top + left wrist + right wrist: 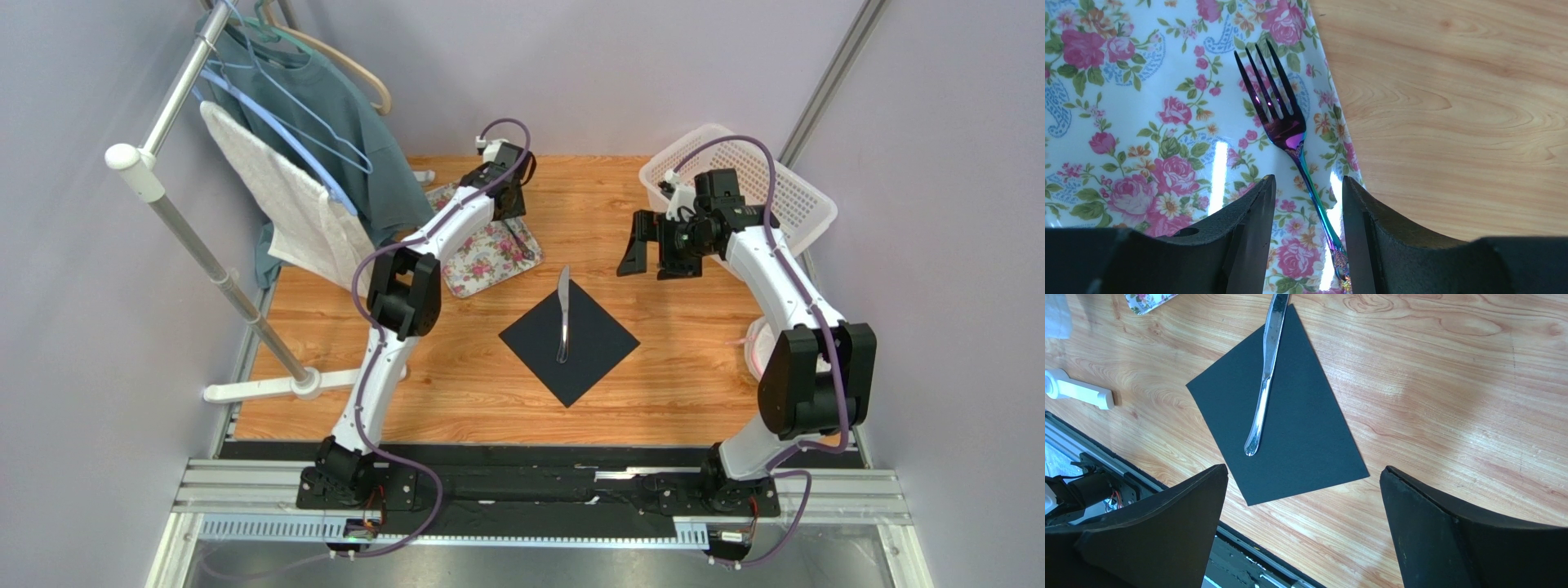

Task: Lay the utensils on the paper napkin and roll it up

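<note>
The left tool (pixel 1307 184) is seen low over the floral tray (pixel 1137 122), its jaws standing apart with the slim handle of the purple fork (pixel 1281 122) running between them. Nothing is clamped yet. The handle is not centred in the gap: it lies closer to one jaw, and at a slant. If the jaws are brought together from here, the fork could be pushed sideways or twisted instead of pinched, since it lies flat on a glossy surface and offers little height to catch. If the tool is lowered too far, the tray itself may be scraped or dragged across the worktop (pixel 1462 110).

The right tool (pixel 1304 470) is held with its jaws spread wide and empty, above the worktop near the black napkin (pixel 1290 435). The pale knife (pixel 1265 386) already lies on that napkin, along its diagonal, with the blade tip reaching past the far corner. The thin sheet is judged easy to shift. A fork set down carelessly could nudge the knife off line or skew the paper, and a crooked pair would make the roll loose or uneven.
</note>
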Controlling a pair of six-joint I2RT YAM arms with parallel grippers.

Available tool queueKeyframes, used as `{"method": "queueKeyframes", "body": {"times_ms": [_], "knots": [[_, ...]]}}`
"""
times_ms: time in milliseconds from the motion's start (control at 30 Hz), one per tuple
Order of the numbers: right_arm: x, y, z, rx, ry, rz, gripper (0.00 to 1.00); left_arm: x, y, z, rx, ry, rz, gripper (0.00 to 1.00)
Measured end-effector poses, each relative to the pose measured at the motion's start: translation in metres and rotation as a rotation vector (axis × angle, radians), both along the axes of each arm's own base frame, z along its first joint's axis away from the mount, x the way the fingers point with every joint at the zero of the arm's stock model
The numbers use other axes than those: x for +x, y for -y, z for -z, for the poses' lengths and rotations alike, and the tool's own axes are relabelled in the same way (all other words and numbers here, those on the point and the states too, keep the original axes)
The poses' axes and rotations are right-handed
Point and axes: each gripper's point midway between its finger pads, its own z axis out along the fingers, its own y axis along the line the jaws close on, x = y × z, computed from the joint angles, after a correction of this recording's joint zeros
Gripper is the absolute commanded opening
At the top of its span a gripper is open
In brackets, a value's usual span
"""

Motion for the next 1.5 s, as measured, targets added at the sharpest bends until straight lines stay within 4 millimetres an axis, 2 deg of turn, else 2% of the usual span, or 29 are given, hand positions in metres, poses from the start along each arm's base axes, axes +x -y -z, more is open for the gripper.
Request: {"method": "queueKeyframes", "body": {"times_ms": [133, 467, 900, 1000, 1200, 1333, 1500], "knots": [[0.000, 0.000, 0.002, -0.001, -0.007, 0.001, 1.00, 0.001, 0.002, -0.004, -0.009, 0.001, 0.004, 0.52], [0.000, 0.000, 0.002, 0.000, -0.008, 0.001, 1.00, -0.008, 0.005, 0.002, -0.055, -0.050, 0.006, 0.52], [0.004, 0.000, 0.007, 0.002, -0.034, 0.009, 1.00, -0.015, -0.005, 0.024, -0.128, -0.148, -0.027, 0.40], [0.005, 0.000, 0.008, 0.003, -0.041, 0.012, 1.00, -0.014, -0.006, 0.025, -0.138, -0.153, -0.027, 0.32], [0.006, 0.003, 0.011, 0.005, -0.060, 0.027, 1.00, -0.017, -0.009, 0.026, -0.125, -0.165, -0.023, 0.25], [0.007, 0.006, 0.011, 0.013, -0.065, 0.035, 1.00, -0.020, -0.012, 0.028, -0.101, -0.178, -0.012, 0.15], [0.007, 0.005, 0.008, 0.025, -0.064, 0.036, 1.00, -0.028, -0.018, 0.028, -0.067, -0.201, -0.006, 0.18]]}}
